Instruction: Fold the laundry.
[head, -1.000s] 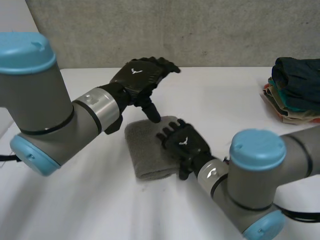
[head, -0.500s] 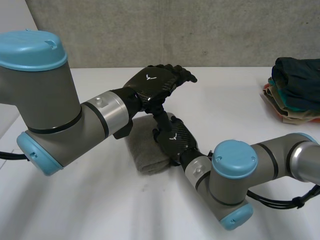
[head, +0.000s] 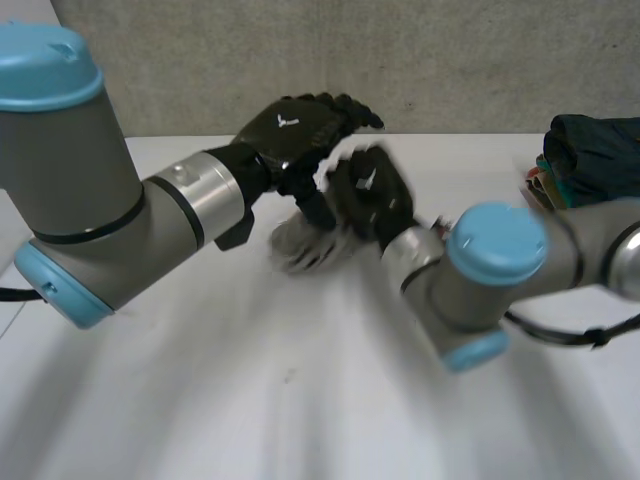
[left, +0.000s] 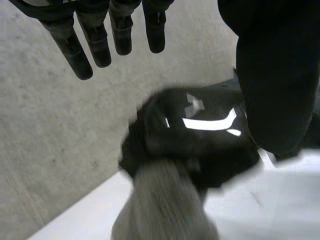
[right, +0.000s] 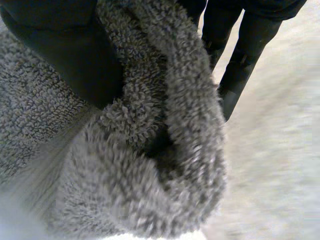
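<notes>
Head view, mid-frame: the right hand (head: 370, 195) clutches one end of the bunched grey towel (head: 305, 245), which trails down-left from it toward the worktop (head: 200, 400), while the left hand (head: 300, 125), fingers straight and empty, hovers just above-left of both.

Rough grey concrete wall (head: 480, 60) beyond the left hand (head: 295, 130); flat white table (head: 200, 400) under the hand, running back to meet the wall. Soft, even light.

Grey fluffy towel (head: 303, 247), bunched into a roll, clasped in right hand (head: 372, 195).
</notes>
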